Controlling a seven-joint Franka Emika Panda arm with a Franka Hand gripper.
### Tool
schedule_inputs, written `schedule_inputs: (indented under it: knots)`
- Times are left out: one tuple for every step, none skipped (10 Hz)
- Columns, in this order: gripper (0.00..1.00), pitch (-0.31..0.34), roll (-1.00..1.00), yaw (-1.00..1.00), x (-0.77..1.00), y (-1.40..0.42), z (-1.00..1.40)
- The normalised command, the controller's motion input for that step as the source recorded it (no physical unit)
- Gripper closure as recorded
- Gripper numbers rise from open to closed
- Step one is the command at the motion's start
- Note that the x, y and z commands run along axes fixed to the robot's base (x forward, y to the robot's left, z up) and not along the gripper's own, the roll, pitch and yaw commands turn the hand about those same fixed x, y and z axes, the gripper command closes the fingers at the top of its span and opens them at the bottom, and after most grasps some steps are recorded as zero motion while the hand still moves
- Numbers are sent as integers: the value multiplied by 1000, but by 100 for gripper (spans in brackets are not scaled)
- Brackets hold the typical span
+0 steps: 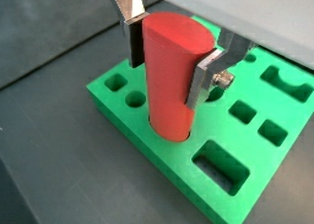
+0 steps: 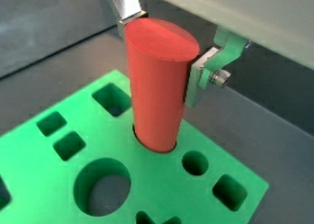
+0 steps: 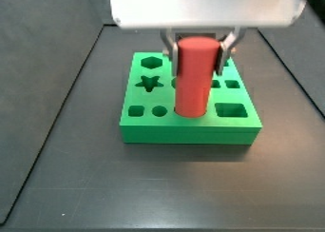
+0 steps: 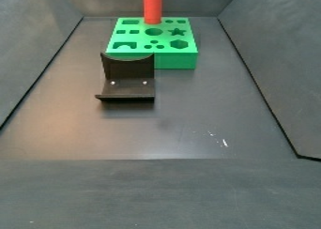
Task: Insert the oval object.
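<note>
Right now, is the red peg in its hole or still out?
Partly in. The oval object stands upright with its lower end sunk into a hole of the green block; most of it rises above, flanked by the tool.

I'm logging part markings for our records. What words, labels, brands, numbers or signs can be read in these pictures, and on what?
None: no readable text shows in any view.
Tall smooth red oval peg: plain.
Green block with shaped holes: cut-outs only, no lettering.
Gripper, with its silver fingers either side of the peg: unmarked.
Dark L-shaped fixture on the floor: unmarked.
</note>
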Motion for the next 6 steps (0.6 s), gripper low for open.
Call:
schedule_inputs:
  knots:
    - [100,-6,0,0,66,0,-269]
    - [100,0,0,0,46,0,-214]
    - [100,0,0,0,54,0,-226]
    - [100,-4,0,0,54,0,-246]
    - [100,-47,-29,0,0,0,-94]
    - [100,0,0,0,0,0,0]
